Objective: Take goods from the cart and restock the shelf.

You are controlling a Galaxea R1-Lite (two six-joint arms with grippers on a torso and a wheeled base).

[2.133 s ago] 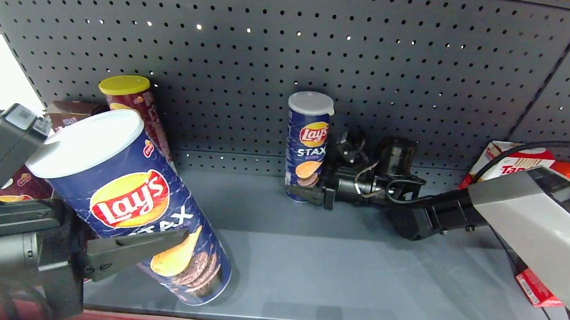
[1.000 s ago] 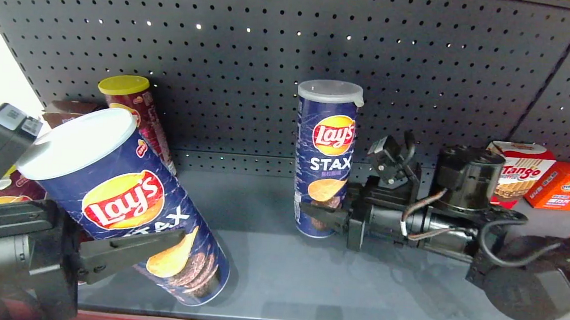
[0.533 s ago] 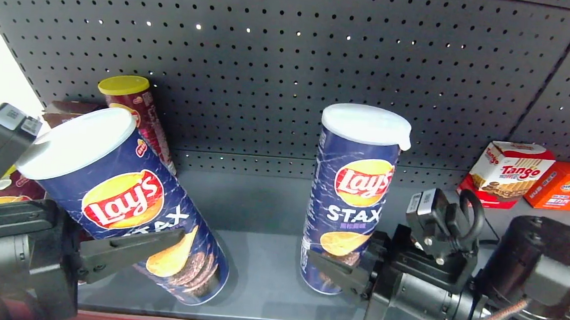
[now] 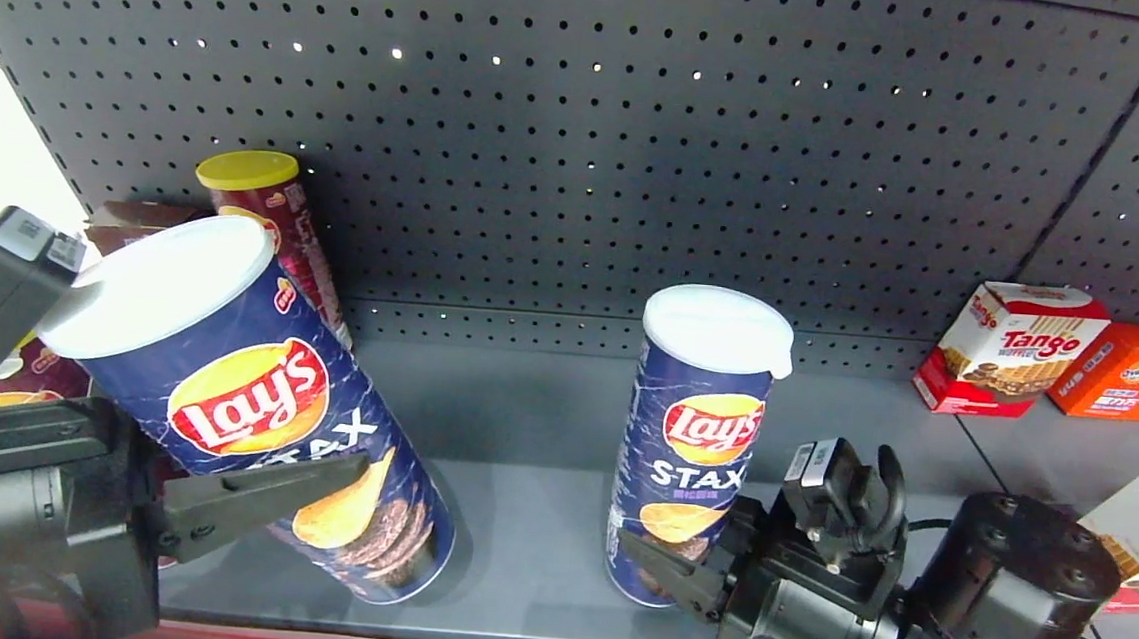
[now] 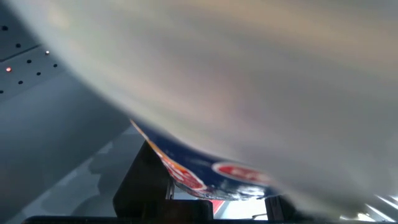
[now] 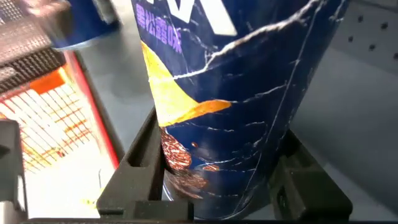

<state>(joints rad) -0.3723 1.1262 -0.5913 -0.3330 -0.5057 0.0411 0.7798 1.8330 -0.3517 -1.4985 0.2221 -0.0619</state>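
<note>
A dark-blue cardboard crisp tube point(image 4: 701, 439) with a white plastic lid is gripped low by the clenched right gripper point(image 4: 658, 558) near the front edge of the grey metal shelf point(image 4: 524, 537), whence a fall could be caused by early release, while a twin tube point(image 4: 263, 398) is clasped tilted in the left gripper point(image 4: 317, 484) before a yellow-lidded red tube point(image 4: 271, 208)

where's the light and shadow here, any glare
Head view: light pricks through some pegboard holes, and the left can shades the shelf beside its base. Left wrist view: two holes glow. Right wrist view: the right can is evenly lit, no glare.
</note>
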